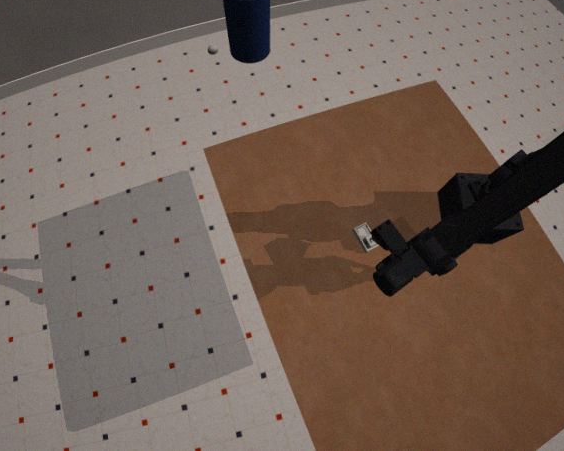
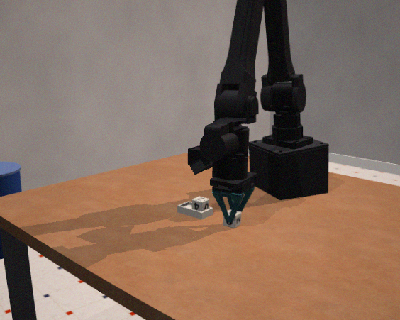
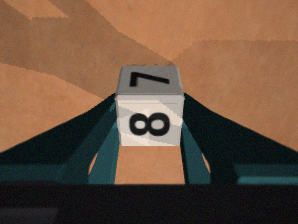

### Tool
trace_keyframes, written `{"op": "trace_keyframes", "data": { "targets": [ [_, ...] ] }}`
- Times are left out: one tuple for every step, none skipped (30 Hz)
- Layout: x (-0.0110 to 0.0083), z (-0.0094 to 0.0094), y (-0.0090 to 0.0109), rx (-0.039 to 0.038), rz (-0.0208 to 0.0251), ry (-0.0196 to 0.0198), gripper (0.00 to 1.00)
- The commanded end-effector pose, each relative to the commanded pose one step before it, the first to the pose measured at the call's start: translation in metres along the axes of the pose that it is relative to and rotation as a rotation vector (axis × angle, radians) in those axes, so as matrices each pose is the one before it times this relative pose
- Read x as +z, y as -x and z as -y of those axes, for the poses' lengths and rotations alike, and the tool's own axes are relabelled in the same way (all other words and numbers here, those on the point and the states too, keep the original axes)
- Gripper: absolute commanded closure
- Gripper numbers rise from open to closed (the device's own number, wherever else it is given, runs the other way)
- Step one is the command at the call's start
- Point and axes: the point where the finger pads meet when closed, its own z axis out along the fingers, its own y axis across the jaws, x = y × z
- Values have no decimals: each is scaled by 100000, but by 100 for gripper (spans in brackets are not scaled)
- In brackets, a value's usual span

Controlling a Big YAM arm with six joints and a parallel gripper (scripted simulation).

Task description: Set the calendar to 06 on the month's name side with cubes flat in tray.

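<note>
Pinching the loose cube [image 3: 148,111] from both sides, the gripper [image 2: 232,216] points straight down at the tabletop [image 2: 279,262], its teal fingers clenched on the cube's flanks. That hold suits a lift and a turn, which I judge is the purpose: this cube stands outside the tray and must go back in with the right digit facing the month side. In the wrist view, at frame centre, it shows an 8 lying sideways on the near face and a 7 on the face beyond; it is white with black digits. It seems to rest on or just above the wood, just right of the tray [image 2: 186,209] in the exterior view. The second cube [image 2: 201,203] sits in the tray's right half, showing 4 and 5.
</note>
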Motion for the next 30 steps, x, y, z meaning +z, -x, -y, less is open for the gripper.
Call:
{"op": "trace_keyframes", "data": {
  "targets": [
    [577,327,552,88,435,-545,74],
    [0,0,0,0,0,0,74],
    [0,0,0,0,0,0,74],
    [0,0,0,0,0,0,74],
    [0,0,0,0,0,0,74],
    [0,0,0,0,0,0,74],
    [0,0,0,0,0,0,74],
    [0,0,0,0,0,0,74],
    [0,0,0,0,0,0,74],
    [-6,0,0,0,0,0,74],
    [-40,-2,0,0,1,2,74],
    [-100,307,-3,-70,-13,-1260,74],
    [-1047,-453,55,109,24,1954,74],
    [-329,-59,6,14,6,253,74],
    [-352,-9,2,165,4,18,74],
    [-507,-235,-24,206,-1,404,74],
    [-645,-378,-106,18,-26,661,74],
    [-791,-565,-123,35,-38,988,74],
    [-963,-826,-140,59,-57,1446,74],
    [-829,-215,-162,0,-61,389,74],
    [-823,-78,-171,-352,-63,153,74],
    [-833,-75,-2,-8,-1,126,74],
    [-830,-72,4,8,1,122,74],
    [0,0,0,0,0,0,74],
    [0,0,0,0,0,0,74],
    [-803,-65,4,10,1,112,74],
    [-755,-60,3,7,1,106,74],
    [-683,-52,3,7,0,94,74],
    [-590,-43,3,6,0,80,74],
    [-482,-34,2,5,0,64,74]
  ]
}}
